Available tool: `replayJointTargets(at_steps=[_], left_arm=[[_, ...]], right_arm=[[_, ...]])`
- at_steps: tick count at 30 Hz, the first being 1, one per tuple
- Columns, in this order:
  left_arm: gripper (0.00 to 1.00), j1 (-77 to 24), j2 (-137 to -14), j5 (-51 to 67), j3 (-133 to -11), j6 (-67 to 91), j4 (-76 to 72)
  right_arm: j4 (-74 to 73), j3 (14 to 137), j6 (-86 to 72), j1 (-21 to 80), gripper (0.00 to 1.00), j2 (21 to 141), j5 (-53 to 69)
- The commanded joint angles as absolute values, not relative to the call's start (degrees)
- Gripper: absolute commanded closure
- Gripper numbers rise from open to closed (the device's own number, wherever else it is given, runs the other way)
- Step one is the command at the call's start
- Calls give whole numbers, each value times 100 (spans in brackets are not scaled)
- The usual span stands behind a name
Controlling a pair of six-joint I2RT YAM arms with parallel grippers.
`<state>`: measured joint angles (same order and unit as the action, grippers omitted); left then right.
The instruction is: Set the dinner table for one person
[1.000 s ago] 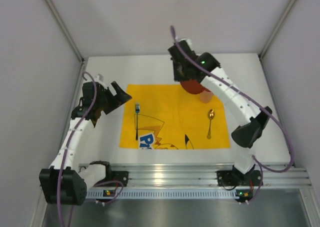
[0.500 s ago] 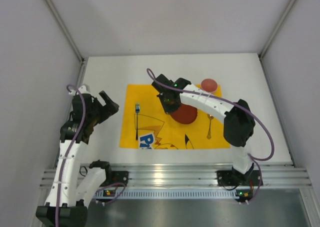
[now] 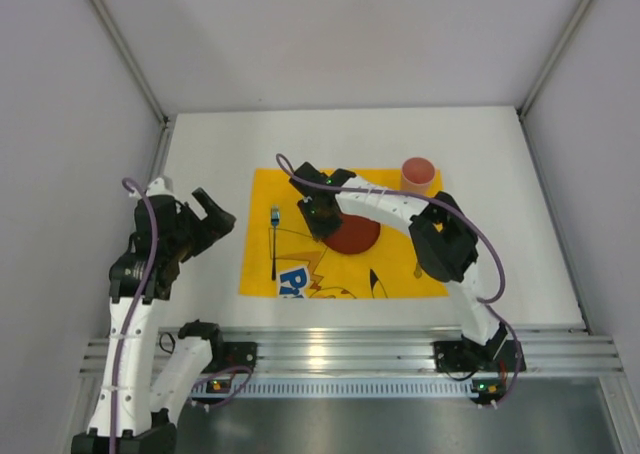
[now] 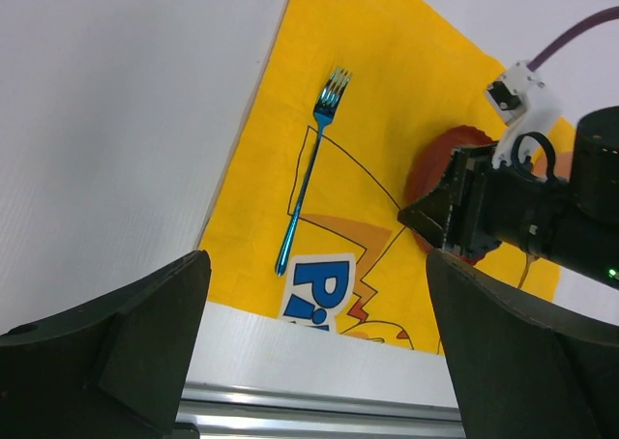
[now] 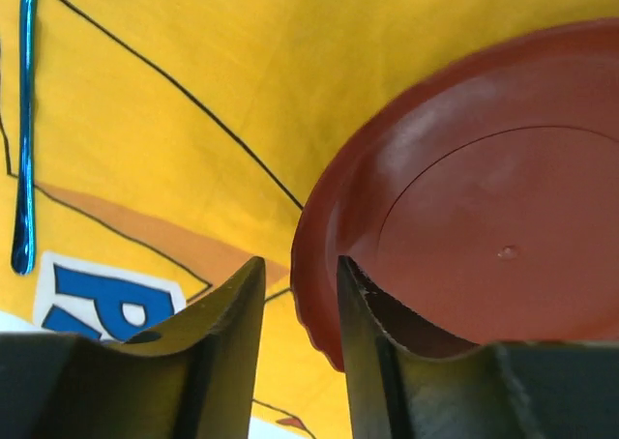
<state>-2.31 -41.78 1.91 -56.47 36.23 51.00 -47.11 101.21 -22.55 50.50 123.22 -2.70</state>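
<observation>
**Top view:** the worktop (image 3: pixel 210 139) carries a yellow cloth (image 3: pixel 262 186). The red plate (image 3: pixel 358 236) has been laid by the right gripper on the cloth's centre, judged to be the diner's place. A fork (image 3: pixel 273 244) lies on the cloth's left part, and a cup (image 3: pixel 417 171) stands at its far right corner. The left gripper (image 3: pixel 214 214) is kept off the cloth's left edge.

**Left wrist view:** the jaws are spread wide with nothing between them.

**Right wrist view:** the jaws are opening around the plate's rim on its fork side, so the plate can lie flat.

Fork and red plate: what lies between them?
Only bare yellow cloth with printed black lines, as the right wrist view shows; the right gripper is letting go of the plate at that rim.
</observation>
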Motion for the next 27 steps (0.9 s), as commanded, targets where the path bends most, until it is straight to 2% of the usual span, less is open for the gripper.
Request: replayJointTargets(at_steps=[1,2,3,6,10,12,15,17,21,25,27], left_arm=[[2,-202,-3920,255,-5827,3779,5335],[2,-202,-3859,246,-5784,3797,5370],[2,-202,-3815,237,-5775,3797,5405],[1,-202,-3744,229,-5704,3814,5379],[2,-202,-3919,255,-5651,3709,5090],[1,-202,-4069,307,-5634,3630,4879],[1,-202,-4525,430,-5625,3560,4326],[2,-202,-4947,483,-5651,3516,3905],[1,-211,-5817,54,-5941,3446,3428],[1,-211,-6792,-263,-6520,3147,2981],[2,-220,-7274,-281,-6881,2919,2718]], right_arm=[[-4535,10546,-2153,5115,61,12524,-35],[-4526,10564,-2162,5124,54,12507,121],[-4526,10573,-2153,5124,38,12455,149],[-4631,10617,-2083,5133,16,12096,88],[-4702,10495,-1847,5150,6,11140,18],[-4545,10302,-1645,5185,2,10272,18],[-4107,9495,-1468,5264,0,9206,18],[-3869,8617,-1555,5291,0,8020,-296],[-3533,6842,-2817,5414,0,5546,-1773],[-3910,5277,-3663,5405,0,3511,-2056],[-4452,5028,-4224,5397,0,2564,-2266]])
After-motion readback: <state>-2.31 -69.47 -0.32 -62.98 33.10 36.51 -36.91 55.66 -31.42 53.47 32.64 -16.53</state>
